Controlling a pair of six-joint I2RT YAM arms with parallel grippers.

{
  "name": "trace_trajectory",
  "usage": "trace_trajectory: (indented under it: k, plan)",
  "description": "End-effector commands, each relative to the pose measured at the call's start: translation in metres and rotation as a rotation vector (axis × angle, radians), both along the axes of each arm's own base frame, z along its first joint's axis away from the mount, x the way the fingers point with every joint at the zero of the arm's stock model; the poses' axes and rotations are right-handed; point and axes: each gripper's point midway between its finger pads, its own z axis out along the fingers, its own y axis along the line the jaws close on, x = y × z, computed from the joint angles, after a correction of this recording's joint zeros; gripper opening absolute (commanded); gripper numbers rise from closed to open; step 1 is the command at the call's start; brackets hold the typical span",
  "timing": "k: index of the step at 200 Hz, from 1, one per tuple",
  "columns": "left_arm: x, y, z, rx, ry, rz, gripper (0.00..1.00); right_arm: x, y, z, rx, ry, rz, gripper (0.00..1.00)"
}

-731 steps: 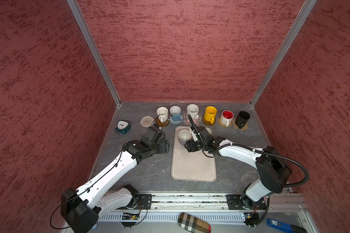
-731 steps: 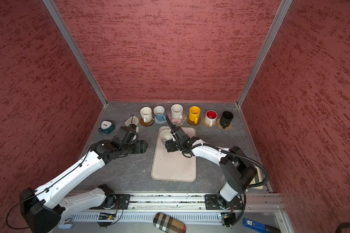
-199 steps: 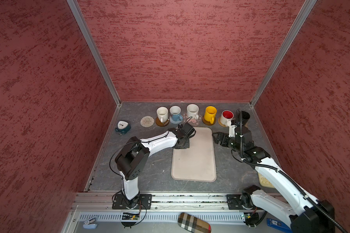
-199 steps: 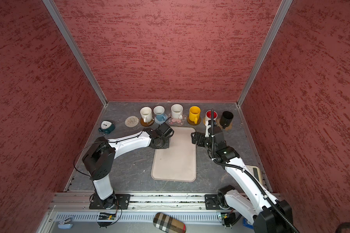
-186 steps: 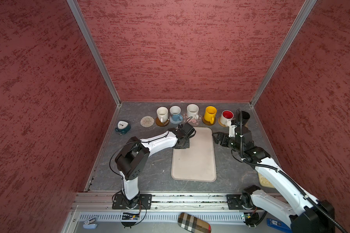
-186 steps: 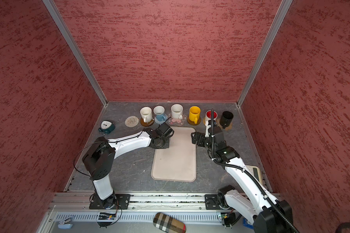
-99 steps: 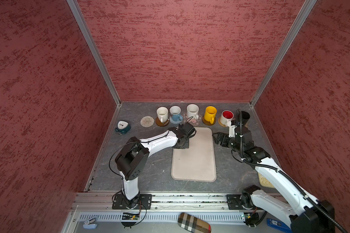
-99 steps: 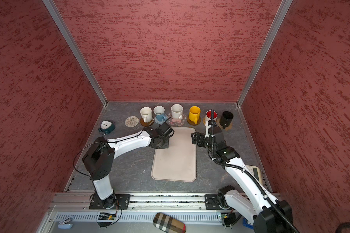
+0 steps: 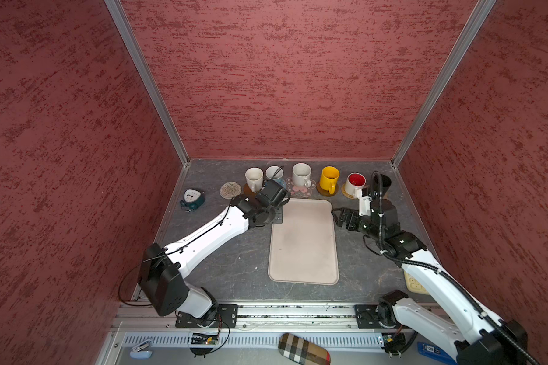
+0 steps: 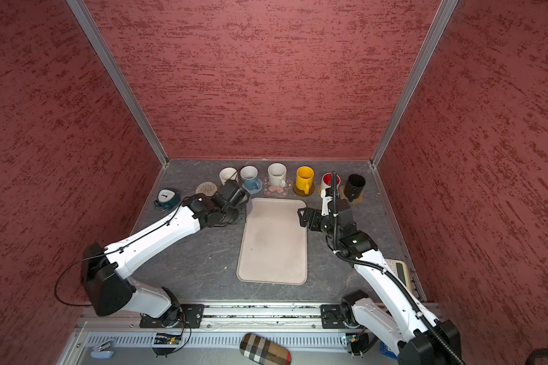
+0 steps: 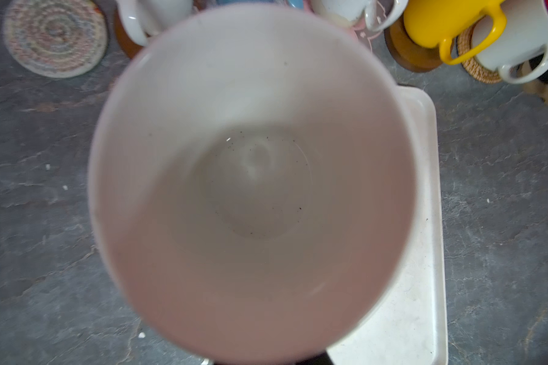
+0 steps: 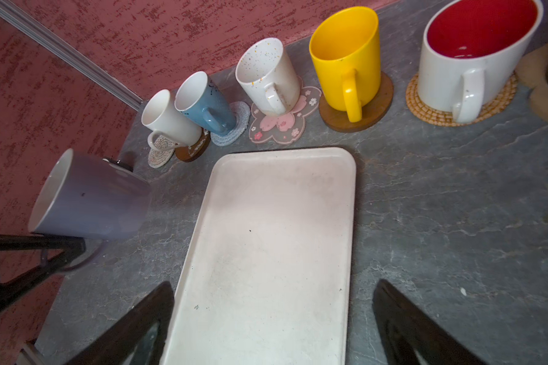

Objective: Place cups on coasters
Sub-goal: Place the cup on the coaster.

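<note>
My left gripper [image 9: 277, 215] is shut on the lavender cup [image 12: 89, 202], which hangs tilted well above the table by the far left corner of the tray. Its pale inside [image 11: 250, 177] fills the left wrist view; in both top views my wrist hides it. A pale spiral coaster [image 9: 230, 190] lies bare at the row's left end. The other cups stand on coasters along the back: plain white [image 9: 253, 178], blue-based [image 9: 274, 172], speckled white [image 9: 301, 175], yellow [image 9: 329, 178], red-inside [image 9: 355, 183] and black [image 10: 355, 186]. My right gripper [image 9: 337, 216] is open over the tray's right edge.
The beige tray [image 9: 302, 252] lies bare in the middle of the table. A small teal clock [image 9: 192, 198] sits at the far left by the wall. Red walls close in three sides. A pale device [image 10: 399, 268] lies at the right edge.
Some seconds ago the lavender cup stood on the tray at my right gripper. It is now in my left gripper, and the right arm has drawn back rightward. Over the last second my left arm moved leftward.
</note>
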Motion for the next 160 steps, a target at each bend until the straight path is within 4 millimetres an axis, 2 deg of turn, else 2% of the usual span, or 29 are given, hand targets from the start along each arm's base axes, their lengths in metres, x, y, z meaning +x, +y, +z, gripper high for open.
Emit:
trace_trajectory:
  k: [1,29,66,86,104,160]
  plan:
    - [-0.004,0.041,0.009,0.033,-0.014,0.054,0.0,0.004,0.007,0.019,0.046,-0.062,0.025,0.99]
    - [0.0,0.09,0.022,0.007,-0.024,0.128,0.0,0.011,0.013,0.027,0.089,-0.088,0.031,0.99]
    - [0.023,0.141,0.041,-0.051,-0.069,0.204,0.0,0.023,0.017,0.037,0.103,-0.123,0.03,0.99]
    - [0.045,0.153,0.042,-0.058,-0.08,0.216,0.0,0.031,0.02,0.043,0.107,-0.139,0.036,0.99]
    - [0.068,0.159,0.035,-0.053,-0.075,0.212,0.0,0.038,0.024,0.045,0.113,-0.149,0.044,0.99]
    - [0.145,0.183,-0.006,-0.004,-0.059,0.262,0.0,0.057,0.032,0.033,0.087,-0.142,0.06,0.99]
